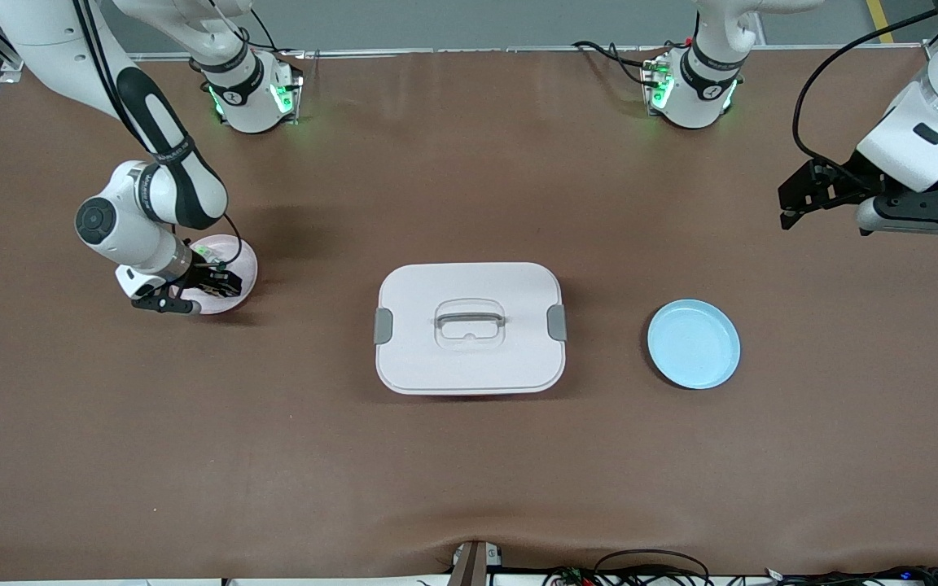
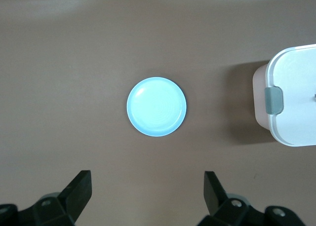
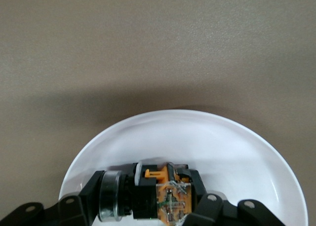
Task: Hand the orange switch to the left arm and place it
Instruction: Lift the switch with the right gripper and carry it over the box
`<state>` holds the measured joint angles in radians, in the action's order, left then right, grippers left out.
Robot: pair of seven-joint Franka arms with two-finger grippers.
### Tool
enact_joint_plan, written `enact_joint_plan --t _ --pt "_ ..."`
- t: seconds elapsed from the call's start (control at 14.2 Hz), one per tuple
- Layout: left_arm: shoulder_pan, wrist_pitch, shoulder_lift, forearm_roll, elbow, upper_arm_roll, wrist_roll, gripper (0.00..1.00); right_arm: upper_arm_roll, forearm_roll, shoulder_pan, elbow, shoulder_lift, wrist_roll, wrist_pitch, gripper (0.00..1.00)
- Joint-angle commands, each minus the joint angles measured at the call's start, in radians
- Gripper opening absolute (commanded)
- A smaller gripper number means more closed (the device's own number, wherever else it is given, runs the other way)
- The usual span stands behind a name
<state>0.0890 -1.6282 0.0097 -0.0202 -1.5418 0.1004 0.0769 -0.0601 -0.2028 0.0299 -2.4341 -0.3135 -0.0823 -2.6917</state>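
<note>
Right end effector (image 3: pixel 148 206) clenches the orange switch (image 3: pixel 160 194) on the pink plate (image 1: pixel 243 262); left end effector (image 2: pixel 145 186), released, waits high above the table; lift straight, clearing it.

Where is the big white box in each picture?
Front view: the box sits mid-table, between the pink plate and the blue plate.
Left wrist view: only one end of the box, with a grey clip, shows at the picture's edge.
Right wrist view: not in it.
Shared landmark: the blue plate beside the box.
</note>
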Motion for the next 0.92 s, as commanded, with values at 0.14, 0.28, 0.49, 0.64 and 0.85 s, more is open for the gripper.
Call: enact_joint_plan --t 0.14,0.28,0.49,0.64,0.85 --pt "0.009 0.005 0.009 -0.011 0.017 -0.001 0.006 1.00 0.000 -0.023 0.002 -0.005 0.023 0.016 0.048 0.00" --pt "0.009 0.005 0.009 -0.012 0.015 0.001 0.006 1.00 0.000 -0.094 0.007 0.023 0.057 0.016 0.155 0.00" --pt "0.009 0.004 0.009 -0.014 0.017 -0.001 0.006 1.00 0.000 -0.188 0.008 0.128 0.100 0.076 0.387 0.00" --pt "0.009 0.004 0.009 -0.014 0.017 -0.001 0.006 1.00 0.003 -0.188 0.024 0.229 0.120 0.239 0.533 0.00" --pt "0.009 0.002 0.009 -0.014 0.019 -0.001 0.006 1.00 0.003 -0.191 0.097 0.436 0.114 0.609 0.755 0.00"
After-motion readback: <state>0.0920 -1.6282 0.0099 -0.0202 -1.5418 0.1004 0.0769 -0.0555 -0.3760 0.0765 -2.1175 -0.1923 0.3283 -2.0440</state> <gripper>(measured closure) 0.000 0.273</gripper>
